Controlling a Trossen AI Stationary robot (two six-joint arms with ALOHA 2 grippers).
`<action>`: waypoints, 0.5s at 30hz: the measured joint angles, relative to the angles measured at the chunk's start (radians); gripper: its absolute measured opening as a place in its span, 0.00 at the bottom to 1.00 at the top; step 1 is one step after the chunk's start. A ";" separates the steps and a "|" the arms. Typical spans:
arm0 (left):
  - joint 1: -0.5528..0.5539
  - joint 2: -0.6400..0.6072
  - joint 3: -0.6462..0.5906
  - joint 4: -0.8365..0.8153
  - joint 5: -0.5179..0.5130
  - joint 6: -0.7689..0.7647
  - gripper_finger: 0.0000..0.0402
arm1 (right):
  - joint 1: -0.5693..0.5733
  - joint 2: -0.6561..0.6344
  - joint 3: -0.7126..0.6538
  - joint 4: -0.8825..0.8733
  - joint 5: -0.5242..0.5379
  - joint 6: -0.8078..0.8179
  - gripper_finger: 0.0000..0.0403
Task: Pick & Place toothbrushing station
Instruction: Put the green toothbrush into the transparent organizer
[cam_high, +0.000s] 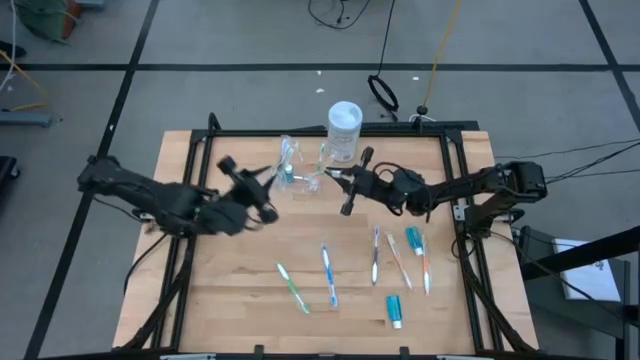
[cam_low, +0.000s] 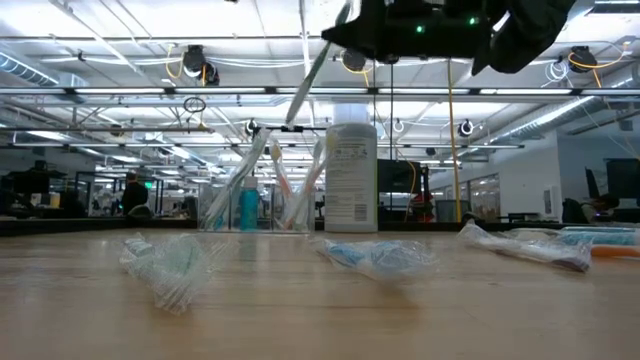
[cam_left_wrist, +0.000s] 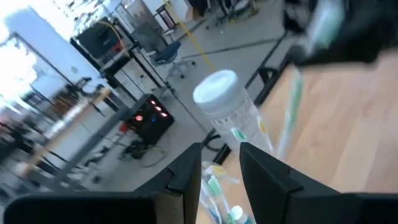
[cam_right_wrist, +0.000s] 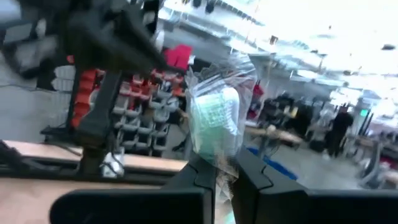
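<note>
Right gripper (cam_right_wrist: 225, 177) is seen clamped on a wrapped toothbrush (cam_right_wrist: 217, 121) above the station (cam_high: 298, 170); left gripper (cam_left_wrist: 221, 180) is half-open beside it.

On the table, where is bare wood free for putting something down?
Free: wood under the left claw, beside the wrapped toothbrushes. Crowded: the back edge, around the clear holder, white tub and right claw.

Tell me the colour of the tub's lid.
White. The lid on the tub shows best in the high view, at the table's far edge.
</note>
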 joint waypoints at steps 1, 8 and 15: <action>0.000 -0.024 0.000 0.002 0.011 -0.019 0.29 | -0.008 0.010 0.000 0.000 0.000 0.016 0.03; 0.008 -0.111 0.000 0.002 0.115 -0.089 0.29 | -0.069 0.139 0.024 0.007 0.027 0.079 0.03; 0.016 -0.093 0.000 -0.067 0.193 -0.164 0.29 | -0.091 0.241 0.067 -0.083 0.055 0.086 0.03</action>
